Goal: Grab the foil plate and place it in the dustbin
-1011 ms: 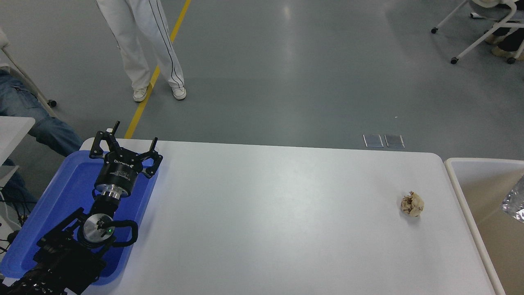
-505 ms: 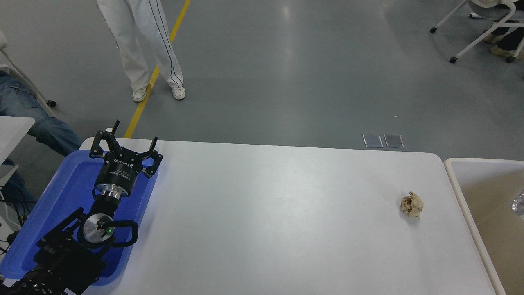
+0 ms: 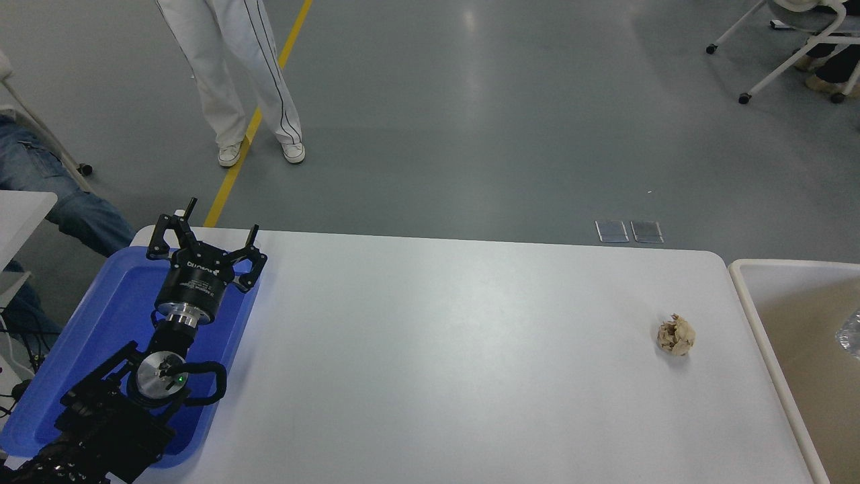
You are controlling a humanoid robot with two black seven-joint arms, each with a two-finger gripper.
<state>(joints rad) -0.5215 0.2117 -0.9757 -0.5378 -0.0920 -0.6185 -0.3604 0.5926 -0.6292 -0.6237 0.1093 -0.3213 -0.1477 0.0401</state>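
Since a second ago the foil plate (image 3: 852,334) has moved lower over the dustbin (image 3: 746,296); only a crinkled silver sliver shows at the bin's right, well apart from the left gripper (image 3: 209,236), fingers spread wide over the blue tray (image 3: 114,302). Crumpled tan paper ball (image 3: 676,335) sits on the desk (image 3: 443,363) near the dustbin.

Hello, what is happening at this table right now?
The right gripper is holding the foil plate at this moment. The foil plate is still over the dustbin, only its edge showing at the picture's right border. The left gripper rests open over the blue tray. A paper ball sits on the table.
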